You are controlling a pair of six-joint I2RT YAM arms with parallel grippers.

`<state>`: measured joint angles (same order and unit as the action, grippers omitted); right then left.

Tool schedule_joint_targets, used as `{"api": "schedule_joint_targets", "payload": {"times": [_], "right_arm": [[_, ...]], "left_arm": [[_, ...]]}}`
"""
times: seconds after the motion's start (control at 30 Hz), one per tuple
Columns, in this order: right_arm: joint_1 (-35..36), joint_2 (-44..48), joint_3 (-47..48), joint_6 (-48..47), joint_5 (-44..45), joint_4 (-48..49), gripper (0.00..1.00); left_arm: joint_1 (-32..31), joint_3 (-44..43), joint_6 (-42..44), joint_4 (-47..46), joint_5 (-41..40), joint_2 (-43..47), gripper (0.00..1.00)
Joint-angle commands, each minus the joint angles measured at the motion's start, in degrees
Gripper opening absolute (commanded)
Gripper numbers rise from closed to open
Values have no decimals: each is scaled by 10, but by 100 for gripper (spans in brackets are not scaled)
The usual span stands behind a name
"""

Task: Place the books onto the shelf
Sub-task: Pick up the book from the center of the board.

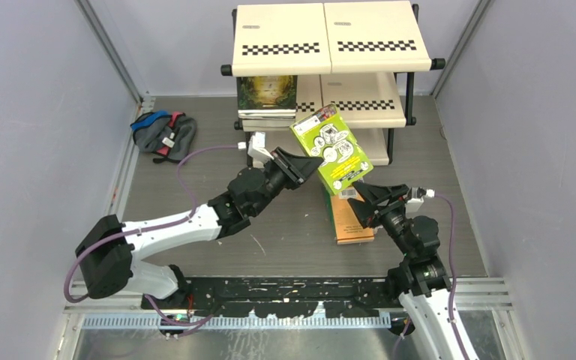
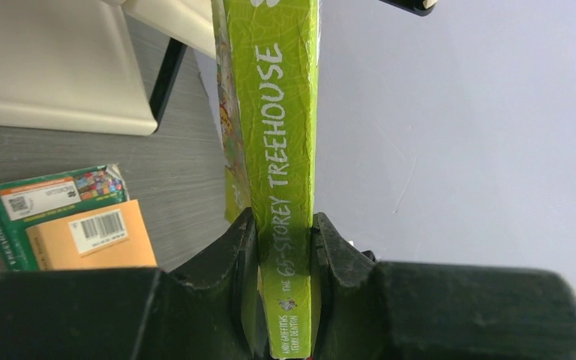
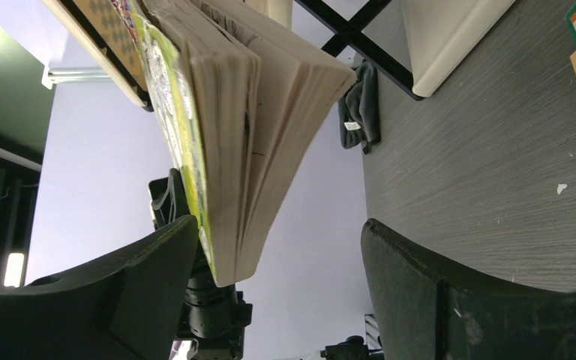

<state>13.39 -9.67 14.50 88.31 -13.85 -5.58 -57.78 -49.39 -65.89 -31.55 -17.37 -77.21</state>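
One lime book (image 1: pixel 331 148) hangs mid-air, shelf (image 1: pixel 330 34) at its 12 o'clock. Left tool (image 1: pixel 305 165) pinches the spine; right tool (image 1: pixel 365 196) gapes wide around the page edge, not closed. Looks light but floppy, glossy cover, so I'd grab near the spine.

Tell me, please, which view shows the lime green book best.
Top external view: the lime green book shows its cover, held by the left gripper. The left wrist shows only its spine; the right wrist, its page edges.
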Motion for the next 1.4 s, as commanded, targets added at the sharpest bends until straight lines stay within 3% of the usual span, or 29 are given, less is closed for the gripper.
{"api": "schedule_joint_targets", "payload": {"times": [0.0,0.67,0.93,1.1,1.37], "right_arm": [[1,-7,1,12,-9,52,85],[1,-59,-12,22,6,162,85],[2,-87,-26,14,22,205,79],[2,-102,-21,2,28,215,62],[5,-125,-26,-6,31,232,25]], "left_arm": [[-9,-43,-15,-111,-13,-6,0],[-24,-54,-33,-131,-8,-46,0],[-25,-50,-49,-149,0,-61,0],[-25,-47,-47,-151,4,-69,0],[-24,-54,-29,-111,29,-71,0]]}}
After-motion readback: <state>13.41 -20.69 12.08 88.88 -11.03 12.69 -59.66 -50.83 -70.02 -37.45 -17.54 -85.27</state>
